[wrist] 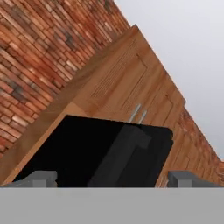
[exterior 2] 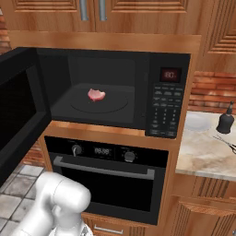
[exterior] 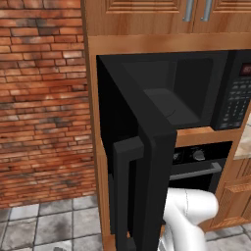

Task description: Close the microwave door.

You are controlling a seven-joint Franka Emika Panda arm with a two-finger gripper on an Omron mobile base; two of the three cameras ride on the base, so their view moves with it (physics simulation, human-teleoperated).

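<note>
Nearest, the microwave door (exterior: 142, 162) swings wide from the microwave (exterior 2: 138, 92); end effector (wrist: 111, 178) spread open below its handle (wrist: 120, 157).

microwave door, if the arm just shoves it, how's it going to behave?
The microwave door is a flat solid panel standing wide open, so it will probably swing stiffly as one piece rather than flex. Its glossy face may let fingers slide; the handle looks a surer contact. The pink food inside sits well back, likely undisturbed.
</note>
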